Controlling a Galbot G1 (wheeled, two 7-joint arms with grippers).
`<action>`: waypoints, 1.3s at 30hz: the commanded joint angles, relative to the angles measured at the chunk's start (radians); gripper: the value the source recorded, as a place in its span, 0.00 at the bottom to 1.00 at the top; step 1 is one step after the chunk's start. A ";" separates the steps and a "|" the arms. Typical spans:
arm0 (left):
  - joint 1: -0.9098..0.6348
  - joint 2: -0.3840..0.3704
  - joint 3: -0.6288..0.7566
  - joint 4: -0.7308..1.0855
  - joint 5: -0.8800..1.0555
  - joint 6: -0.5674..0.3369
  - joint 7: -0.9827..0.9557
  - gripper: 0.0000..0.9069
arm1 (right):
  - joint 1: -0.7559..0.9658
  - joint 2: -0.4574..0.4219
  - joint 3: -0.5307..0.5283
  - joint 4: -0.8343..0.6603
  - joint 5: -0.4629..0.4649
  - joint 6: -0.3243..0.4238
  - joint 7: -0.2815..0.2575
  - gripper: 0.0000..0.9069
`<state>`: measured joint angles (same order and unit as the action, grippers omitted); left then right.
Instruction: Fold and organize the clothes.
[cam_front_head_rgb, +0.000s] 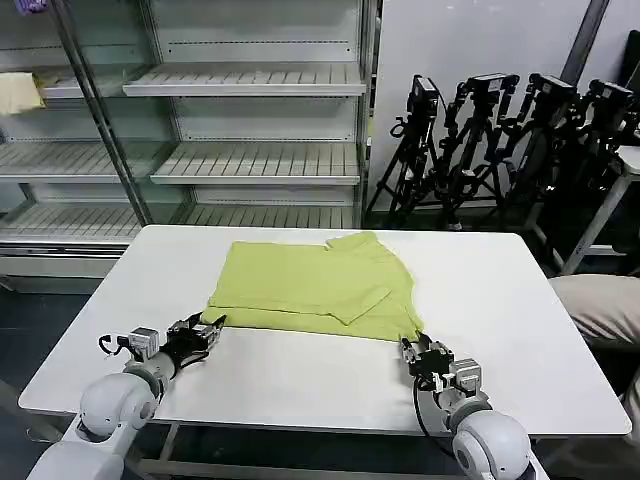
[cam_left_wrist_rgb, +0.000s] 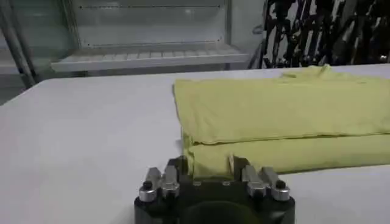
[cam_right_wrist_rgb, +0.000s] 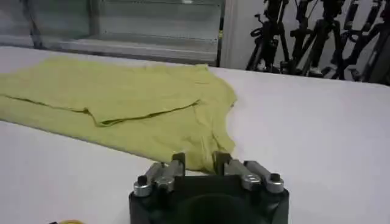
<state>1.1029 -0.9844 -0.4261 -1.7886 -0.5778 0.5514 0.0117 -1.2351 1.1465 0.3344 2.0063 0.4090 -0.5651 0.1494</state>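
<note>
T-shirt (cam_front_head_rgb: 315, 290) (folded) between tools

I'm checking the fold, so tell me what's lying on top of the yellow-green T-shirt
On the T-shirt lies only its own folded-over flap, with a sleeve edge showing. Layers beneath it are covered. The left pincer and right pincer sit at its near corners on the white table.

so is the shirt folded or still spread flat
Partly folded: the shirt shows layers doubled over the body, with both end effectors, left and right, at its near corners.

White table (cam_front_head_rgb: 300, 385), empty metal shelving (cam_front_head_rgb: 250, 90) behind, black tripods (cam_front_head_rgb: 500, 140) against pale wall.
</note>
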 joint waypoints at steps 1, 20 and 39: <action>0.006 -0.001 0.005 0.003 0.006 0.026 -0.008 0.01 | -0.011 -0.005 0.004 -0.015 0.048 -0.013 -0.004 0.00; 0.539 0.005 -0.229 -0.433 0.006 0.025 -0.058 0.01 | -0.527 -0.069 0.255 0.367 -0.080 0.052 -0.088 0.00; 0.447 0.082 -0.351 -0.529 -0.005 0.023 -0.055 1.00 | -0.047 -0.067 0.177 0.247 -0.052 -0.013 -0.051 1.00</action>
<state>1.6484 -0.9481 -0.7392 -2.2944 -0.5736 0.5772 -0.0470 -1.7106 1.0689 0.6174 2.4379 0.3443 -0.5479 0.0588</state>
